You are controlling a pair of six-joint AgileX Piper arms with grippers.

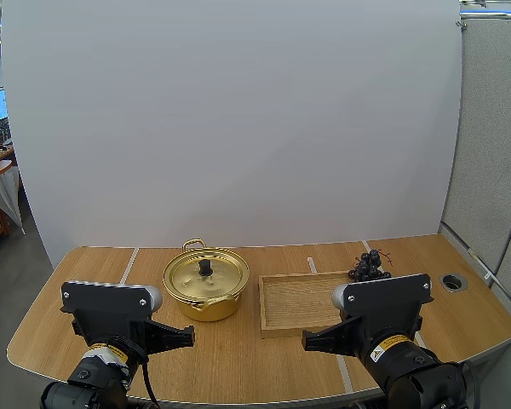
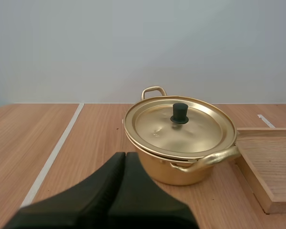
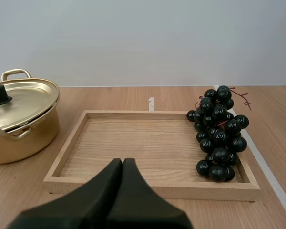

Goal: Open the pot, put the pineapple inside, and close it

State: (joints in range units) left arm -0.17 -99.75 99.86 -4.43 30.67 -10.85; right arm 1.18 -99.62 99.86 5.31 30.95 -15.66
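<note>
A gold pot [image 1: 206, 285] with its lid on and a black knob [image 1: 205, 267] stands on the table left of centre. In the left wrist view the pot [image 2: 181, 138] is just ahead of my left gripper [image 2: 125, 155], whose fingers lie together, shut on nothing. A bunch of dark grapes [image 1: 369, 266] rests on the far right corner of the wooden tray [image 1: 302, 300]. My right gripper [image 3: 122, 161] is shut, short of the tray's [image 3: 152, 143] near rim, with the grapes [image 3: 219, 133] ahead and the pot [image 3: 19, 119] beside the tray. No pineapple is in sight.
A round hole [image 1: 452, 280] is set into the table near its right edge. Pale lines [image 1: 129, 264] run across the wooden top. Both arms' bases sit at the near edge.
</note>
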